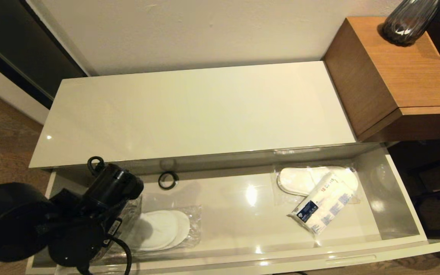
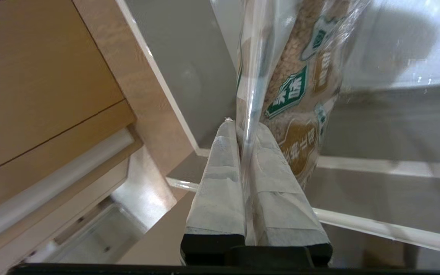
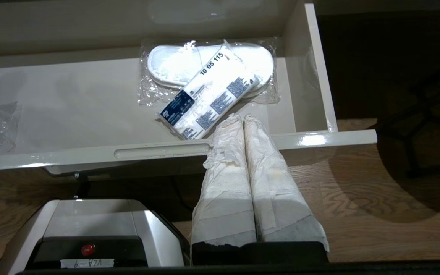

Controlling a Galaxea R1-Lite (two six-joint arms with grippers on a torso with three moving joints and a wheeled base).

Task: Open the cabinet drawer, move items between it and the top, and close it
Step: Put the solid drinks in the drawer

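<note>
**Left pincer clamped on the snack bag down at the left end of the open drawer**

So the drawer (image 1: pixel 243 214) is sitting pulled all the way out, and the cream cabinet top (image 1: pixel 189 114) above it is showing nothing on it. The left arm is reaching down into the drawer's left end. In the left wrist view the left pincer (image 2: pixel 243 126) is squeezing shut on the clear edge of the food bag (image 2: pixel 300 88), the one with tan stuff inside and the green-and-white label. The plastic is running right between the two padded fingers (image 2: pixel 216 183) with basically no gap. From the head camera the bag (image 1: pixel 130 214) is mostly hiding behind the arm, so I can't tell whether it's lifting off the drawer floor or lying on it.

Just beside it in the drawer a wrapped pair of white slippers (image 1: pixel 162 229) is lying flat. A small black ring (image 1: pixel 168 180) is sitting by the back wall, near the left-middle. Over at the right end another slipper pack (image 1: pixel 311 179) is lying there with a white tissue pack (image 1: pixel 323 204) resting diagonally across it.

The right pincer (image 3: pixel 243 120) is hanging out in front of the drawer's front panel, next to the handle slot (image 3: pixel 162 152), fingers pressed together and holding nothing. A wooden block (image 1: pixel 395 76) is standing to the right of the cabinet.
</note>
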